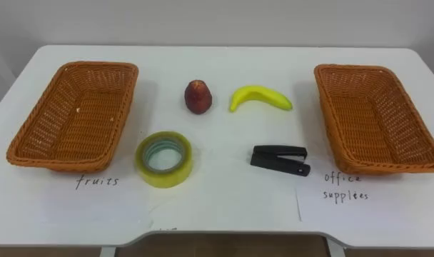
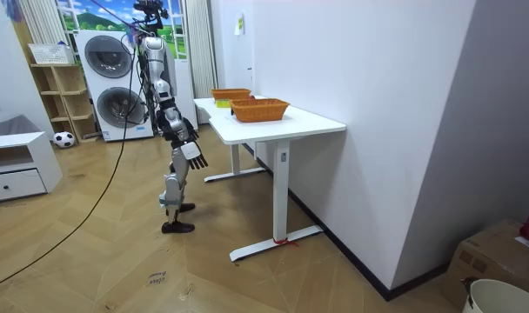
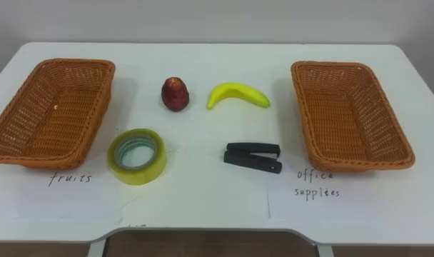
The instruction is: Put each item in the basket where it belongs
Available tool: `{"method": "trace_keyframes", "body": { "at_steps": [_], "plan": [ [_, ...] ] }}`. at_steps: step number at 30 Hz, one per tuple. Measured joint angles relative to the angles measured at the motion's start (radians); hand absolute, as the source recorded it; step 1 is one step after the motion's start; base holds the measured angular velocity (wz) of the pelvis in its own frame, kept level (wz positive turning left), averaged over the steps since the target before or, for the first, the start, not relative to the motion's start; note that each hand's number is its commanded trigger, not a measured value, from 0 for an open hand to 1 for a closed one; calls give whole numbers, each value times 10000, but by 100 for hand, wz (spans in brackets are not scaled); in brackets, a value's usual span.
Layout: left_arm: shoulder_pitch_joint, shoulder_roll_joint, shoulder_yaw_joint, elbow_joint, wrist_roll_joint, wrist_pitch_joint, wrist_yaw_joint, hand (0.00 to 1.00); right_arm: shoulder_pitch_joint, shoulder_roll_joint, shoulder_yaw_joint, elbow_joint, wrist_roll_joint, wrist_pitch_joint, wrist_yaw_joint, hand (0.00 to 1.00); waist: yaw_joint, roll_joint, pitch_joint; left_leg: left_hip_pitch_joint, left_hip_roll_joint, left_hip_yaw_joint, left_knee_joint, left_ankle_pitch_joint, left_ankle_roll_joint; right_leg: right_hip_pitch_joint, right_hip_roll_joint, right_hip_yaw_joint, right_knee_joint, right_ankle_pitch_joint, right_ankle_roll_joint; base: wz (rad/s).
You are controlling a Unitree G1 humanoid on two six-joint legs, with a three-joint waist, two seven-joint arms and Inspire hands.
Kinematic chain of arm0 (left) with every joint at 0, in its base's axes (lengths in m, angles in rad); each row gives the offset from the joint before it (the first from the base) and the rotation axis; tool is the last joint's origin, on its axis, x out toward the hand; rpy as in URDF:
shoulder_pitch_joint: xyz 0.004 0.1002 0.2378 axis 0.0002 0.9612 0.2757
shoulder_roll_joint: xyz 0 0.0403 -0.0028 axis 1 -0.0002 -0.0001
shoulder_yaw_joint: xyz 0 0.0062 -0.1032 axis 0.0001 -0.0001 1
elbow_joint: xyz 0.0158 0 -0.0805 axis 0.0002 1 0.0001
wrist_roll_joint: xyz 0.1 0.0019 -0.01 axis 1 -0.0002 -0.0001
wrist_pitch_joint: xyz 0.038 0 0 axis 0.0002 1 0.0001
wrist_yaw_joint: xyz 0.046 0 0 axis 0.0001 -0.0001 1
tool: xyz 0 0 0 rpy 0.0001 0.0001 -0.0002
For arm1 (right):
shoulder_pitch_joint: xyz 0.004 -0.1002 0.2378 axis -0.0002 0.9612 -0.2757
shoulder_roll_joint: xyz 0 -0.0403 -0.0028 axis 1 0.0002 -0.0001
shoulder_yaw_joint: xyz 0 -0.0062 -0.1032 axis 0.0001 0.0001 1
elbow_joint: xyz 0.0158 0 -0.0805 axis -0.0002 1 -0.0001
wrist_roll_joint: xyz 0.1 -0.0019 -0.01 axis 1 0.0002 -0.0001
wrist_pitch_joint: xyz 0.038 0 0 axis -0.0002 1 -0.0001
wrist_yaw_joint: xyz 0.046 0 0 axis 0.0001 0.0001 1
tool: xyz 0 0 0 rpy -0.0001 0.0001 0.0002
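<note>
Nearest you, the tape roll [image 1: 164, 159] and stapler [image 1: 280, 159] lie on the table [image 1: 217, 214], with the apple [image 1: 198, 96] and banana [image 1: 260, 97] behind them. All four are between the left basket [image 1: 74, 118] and right basket [image 1: 377, 121]. Your right hand [image 2: 193, 155] hangs beside the table with loose fingers, holding nothing.

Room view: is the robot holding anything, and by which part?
Nothing: the right hand hangs empty, fingers relaxed; apple, banana, tape and stapler lie on the table.
</note>
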Motion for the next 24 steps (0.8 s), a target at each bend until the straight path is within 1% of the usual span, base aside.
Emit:
{"method": "trace_keyframes", "body": {
  "at_steps": [1,6,7,8,9,11,18,19,20,21,24],
  "plan": [
    [0,0,1,0,1,0,2,0,4,0,0,0,0,0,4,0,-2,-49,15,0,0,0,-2,0,0,-1,0,0,0,0,0,0],
    [6,-8,-1,-11,36,-1,106,0,10,0,-2,-2,-5,-1,12,0,-3,-37,-3,-1,-2,-1,11,0,0,-2,0,12,0,0,0,0],
    [9,-17,-1,-11,70,-1,179,0,17,0,-1,-2,0,-2,11,0,0,-61,4,-2,-1,-2,5,0,0,-2,4,26,-1,0,0,0],
    [8,-17,1,-17,91,-2,199,0,29,0,-2,-6,15,-3,11,0,3,-42,-15,-4,-3,-3,-4,0,0,-4,8,80,-1,0,0,0],
    [6,-16,6,-17,103,-2,206,0,31,0,-2,-6,56,-3,10,0,9,-41,-17,-4,0,-3,-4,0,0,-6,10,118,-2,0,0,0],
    [2,-15,12,-17,166,-3,251,0,28,-1,-1,-5,318,-4,-18,0,21,-39,-25,2,-2,-1,-2,0,0,-11,18,223,-2,0,0,0],
    [10,-57,11,23,188,-14,545,0,127,1,-25,75,944,-22,-126,0,15,-75,-7,24,-6,1,3,0,0,-3,22,262,-4,0,0,0],
    [22,-64,13,24,175,-15,599,0,187,3,-120,83,1118,-21,-160,0,8,-167,30,31,-8,10,21,1,-1,-6,21,267,-1,0,0,0],
    [35,-67,13,23,177,-15,612,0,218,2,-209,92,1217,-21,-183,0,10,-148,25,45,-9,23,17,1,-1,-6,22,275,-2,0,0,-5],
    [72,-67,23,23,174,-16,638,0,297,-1,-299,105,1289,-20,-258,0,8,-167,39,100,-8,56,-10,0,-2,-23,27,278,-7,0,0,-10],
    [156,-58,220,22,175,-17,677,0,494,-2,-721,100,1368,-20,-436,0,-47,-236,26,176,-5,100,-66,-3,-6,-20,35,314,-12,-1,2,-7]
  ]
}}
